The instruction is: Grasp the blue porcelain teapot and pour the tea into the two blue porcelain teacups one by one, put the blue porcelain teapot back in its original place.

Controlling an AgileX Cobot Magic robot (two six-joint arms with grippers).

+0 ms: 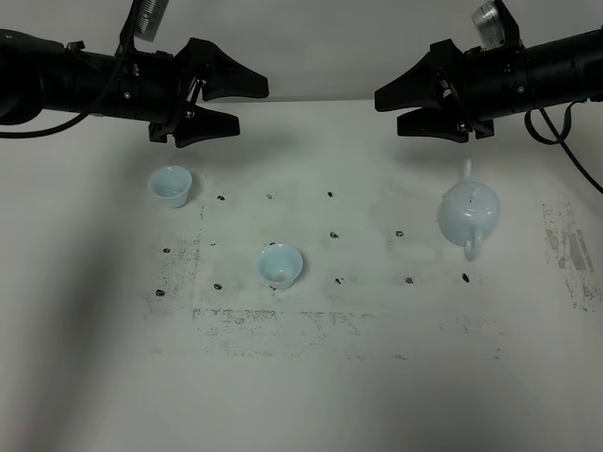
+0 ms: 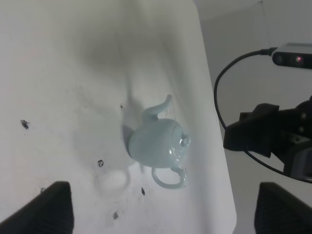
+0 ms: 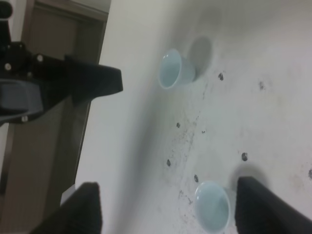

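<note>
The right gripper (image 1: 388, 113) is hanging wide open and empty over the far edge of the counter (image 1: 377, 395). The blue porcelain teapot (image 1: 468, 215) is sitting near the counter's right edge. Its spout is pointing to the far edge and its handle to the near edge. The left gripper (image 1: 250, 105), open too, is hanging well apart from the teapot, nearer the far teacup (image 1: 171, 185) and the near teacup (image 1: 281, 265). The right wrist view is showing only the cups. The left wrist view is showing the teapot's loop handle.

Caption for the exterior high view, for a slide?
Start pose: left gripper and right gripper hover open over white table; blue teapot right, far teacup left, near teacup centre.
</note>
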